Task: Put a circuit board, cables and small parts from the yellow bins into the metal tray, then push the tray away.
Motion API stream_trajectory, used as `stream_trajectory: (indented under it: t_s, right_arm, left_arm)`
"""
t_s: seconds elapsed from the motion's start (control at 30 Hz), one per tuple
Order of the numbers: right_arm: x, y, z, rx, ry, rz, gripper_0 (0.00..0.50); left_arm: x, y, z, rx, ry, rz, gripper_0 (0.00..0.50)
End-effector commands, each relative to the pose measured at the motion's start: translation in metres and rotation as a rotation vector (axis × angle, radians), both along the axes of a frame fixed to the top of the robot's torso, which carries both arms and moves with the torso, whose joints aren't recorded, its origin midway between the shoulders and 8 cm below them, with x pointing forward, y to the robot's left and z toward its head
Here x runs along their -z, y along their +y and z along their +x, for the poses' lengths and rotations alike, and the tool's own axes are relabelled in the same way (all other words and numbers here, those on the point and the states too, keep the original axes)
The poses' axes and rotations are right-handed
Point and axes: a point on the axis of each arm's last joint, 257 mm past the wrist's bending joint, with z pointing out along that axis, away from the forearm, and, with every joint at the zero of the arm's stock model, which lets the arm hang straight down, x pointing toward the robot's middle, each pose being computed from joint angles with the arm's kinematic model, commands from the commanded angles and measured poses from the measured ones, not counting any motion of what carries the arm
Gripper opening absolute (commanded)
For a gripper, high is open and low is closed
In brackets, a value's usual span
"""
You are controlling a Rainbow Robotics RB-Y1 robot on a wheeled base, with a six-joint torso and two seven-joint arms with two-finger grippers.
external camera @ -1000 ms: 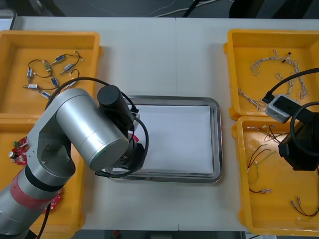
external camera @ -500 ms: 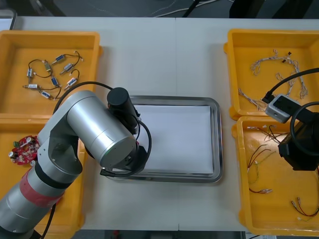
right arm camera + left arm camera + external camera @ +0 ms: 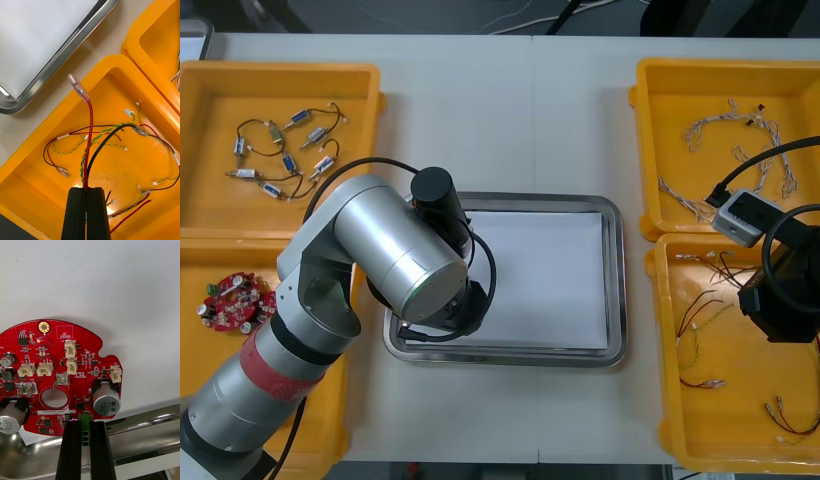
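My left gripper (image 3: pixel 85 423) is shut on the green connector at the edge of a round red circuit board (image 3: pixel 56 367). The board hangs just inside the metal tray's rim (image 3: pixel 150 423), over its white inside. From the front, the left arm (image 3: pixel 395 255) covers the far left corner of the tray (image 3: pixel 616 280) and hides the board. My right gripper (image 3: pixel 86 189) is shut on a red cable (image 3: pixel 89 123) that rises from the near right bin (image 3: pixel 112 67); a black cable (image 3: pixel 105 140) ends at the same fingers. From the front, the right gripper (image 3: pixel 780 300) hangs over that bin.
A second red board (image 3: pixel 228 300) lies in the near left bin. The far left bin (image 3: pixel 210 75) holds small metal parts on black cables. The far right bin (image 3: pixel 660 75) holds twisted cables. More red, black and green-yellow cables (image 3: pixel 112 131) lie under my right gripper.
The left arm has swung to the right and away, farther over the tray's left side, uncovering the second board in the near left bin. The right arm has not moved.
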Motion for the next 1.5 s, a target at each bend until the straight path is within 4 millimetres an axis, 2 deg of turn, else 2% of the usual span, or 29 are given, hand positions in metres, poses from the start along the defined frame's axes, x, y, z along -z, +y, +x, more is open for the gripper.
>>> stream_trajectory:
  t_s: [0.03,0.1,0.13,0.17,0.2,0.23,0.3,0.37,0.4,0.6,0.7,0.8,0.87,0.9,0.97,1.03,1.13,1.17,1.23,1.33,1.4,1.5]
  right_arm:
    - [-0.003,0.008,0.001,-0.034,-0.010,-0.002,0.000]
    - [-0.003,0.008,0.001,-0.034,-0.010,-0.002,0.000]
    - [-0.003,0.008,0.001,-0.034,-0.010,-0.002,0.000]
    - [-0.003,0.008,0.001,-0.034,-0.010,-0.002,0.000]
    - [-0.003,0.008,0.001,-0.034,-0.010,-0.002,0.000]
    - [-0.003,0.008,0.001,-0.034,-0.010,-0.002,0.000]
    - [-0.003,0.008,0.001,-0.034,-0.010,-0.002,0.000]
    - [-0.003,0.008,0.001,-0.034,-0.010,-0.002,0.000]
    - [-0.003,0.008,0.001,-0.034,-0.010,-0.002,0.000]
    - [-0.003,0.008,0.001,-0.034,-0.010,-0.002,0.000]
    - [-0.003,0.008,0.001,-0.034,-0.010,-0.002,0.000]
    - [-0.003,0.008,0.001,-0.034,-0.010,-0.002,0.000]
    - [-0.003,0.008,0.001,-0.034,-0.010,-0.002,0.000]
    - [-0.003,0.008,0.001,-0.034,-0.010,-0.002,0.000]
    - [-0.003,0.008,0.001,-0.034,-0.010,-0.002,0.000]
    - [-0.003,0.008,0.001,-0.034,-0.010,-0.002,0.000]
    - [-0.003,0.008,0.001,-0.034,-0.010,-0.002,0.000]
    - [0.008,0.012,-0.005,-0.037,0.025,0.008,0.000]
    - [0.010,0.012,-0.007,-0.037,0.033,0.011,0.000]
    - [0.010,0.013,-0.008,-0.041,0.034,0.011,0.000]
    - [0.010,0.014,-0.009,-0.045,0.038,0.013,0.000]
    - [0.012,0.018,-0.011,-0.067,0.048,0.012,0.000]
  left_arm:
    - [-0.013,-0.022,0.005,0.059,-0.040,-0.012,0.000]
    - [-0.013,-0.022,0.005,0.058,-0.041,-0.011,0.000]
    - [-0.013,-0.022,0.005,0.059,-0.042,-0.010,0.075]
    - [-0.013,-0.022,0.005,0.059,-0.042,-0.010,0.181]
    - [-0.013,-0.022,0.005,0.059,-0.042,-0.010,0.222]
    - [-0.013,-0.022,0.005,0.057,-0.042,-0.010,0.286]
    - [-0.013,-0.022,0.006,0.057,-0.043,-0.009,0.350]
    - [-0.013,-0.021,0.006,0.055,-0.042,-0.009,0.468]
    - [-0.013,-0.021,0.006,0.055,-0.045,-0.009,0.500]
    - [-0.022,-0.022,0.006,0.052,-0.051,-0.028,0.500]
    - [-0.032,-0.020,0.005,0.047,-0.058,-0.040,0.500]
    - [-0.051,-0.018,0.005,0.045,-0.080,-0.059,0.500]
    - [-0.074,-0.021,0.010,0.048,-0.120,-0.112,0.500]
    - [-0.080,-0.021,0.012,0.047,-0.129,-0.125,0.500]
    - [-0.100,-0.014,0.018,0.041,-0.165,-0.160,0.500]
    - [-0.109,-0.004,0.022,0.029,-0.188,-0.168,0.500]
    - [-0.122,0.022,0.033,-0.006,-0.226,-0.154,0.500]
    - [-0.126,0.032,0.037,-0.020,-0.238,-0.146,0.500]
    - [-0.131,0.050,0.043,-0.047,-0.254,-0.132,0.500]
    - [-0.143,0.081,0.054,-0.095,-0.284,-0.111,0.500]
    - [-0.152,0.108,0.061,-0.135,-0.305,-0.086,0.500]
    - [-0.164,0.140,0.064,-0.178,-0.317,-0.080,0.500]
